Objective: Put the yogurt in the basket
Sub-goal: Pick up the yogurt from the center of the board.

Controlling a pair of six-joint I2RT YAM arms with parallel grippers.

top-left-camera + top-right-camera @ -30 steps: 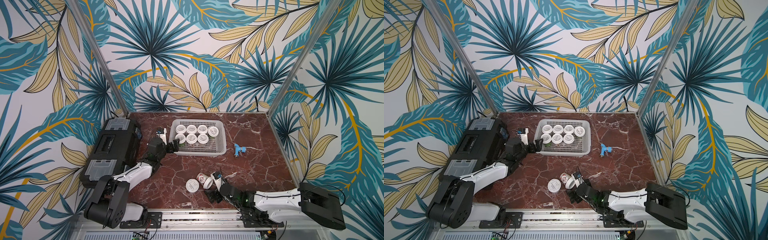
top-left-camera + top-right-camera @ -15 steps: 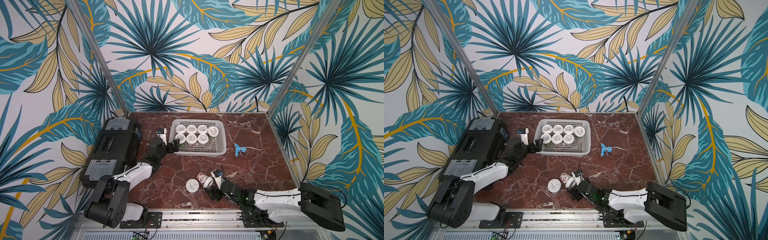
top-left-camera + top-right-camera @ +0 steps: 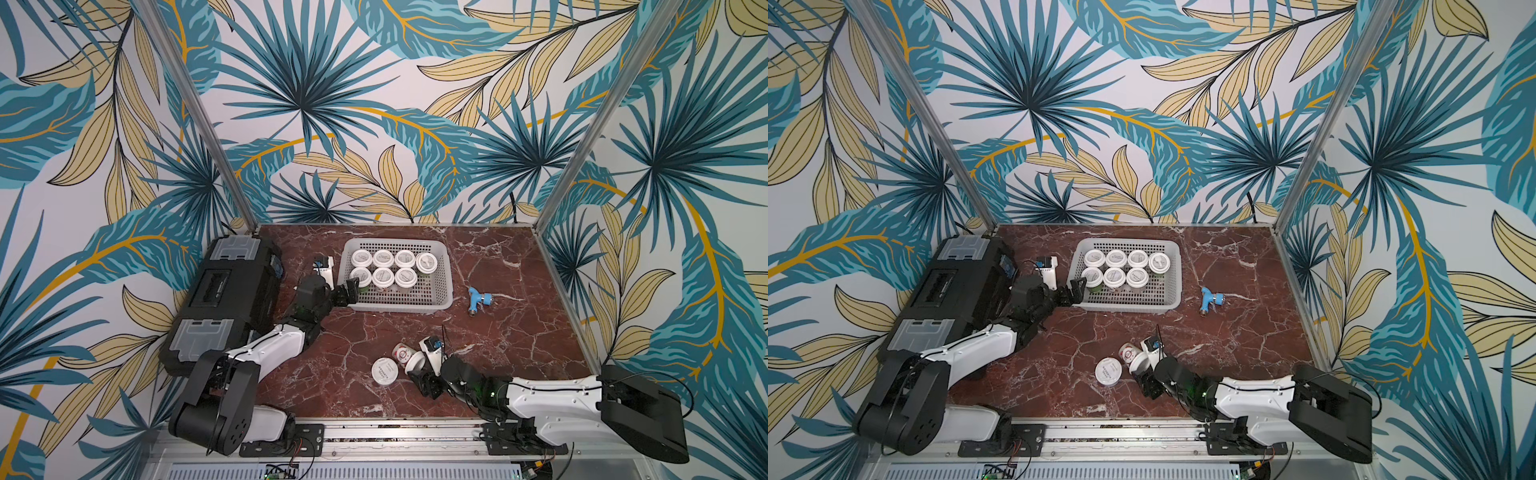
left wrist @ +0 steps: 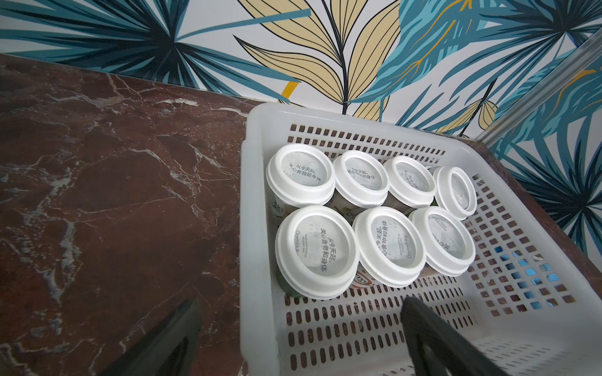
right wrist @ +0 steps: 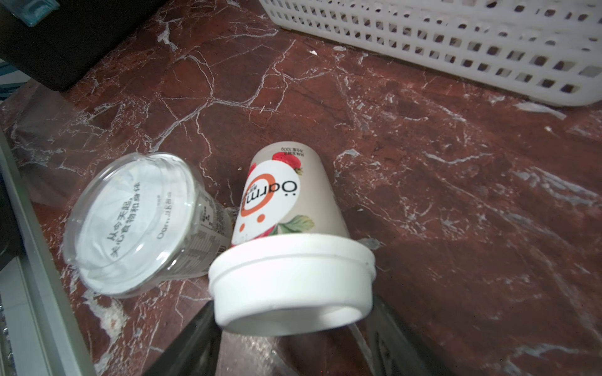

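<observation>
yogurt: seven yogurts (image 3: 383, 276) in basket (image 3: 444, 286); lid-up yogurt (image 3: 384, 370) just beside tipped yogurt (image 5: 286, 201) on marble | right gripper (image 5: 293, 328): jaws flank tipped lid, grip unclear | left gripper (image 3: 347, 291): jaws apart, astride basket wall | toolbox (image 3: 232, 299) and blue fitting (image 3: 478, 300) flank basket | only right wrist view shows strawberry label

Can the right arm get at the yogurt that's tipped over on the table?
Probably yes. The right gripper flanks the tipped yogurt at its lid, and the neighbouring yogurt sits outside its jaws, so nothing seems to block it.
</observation>
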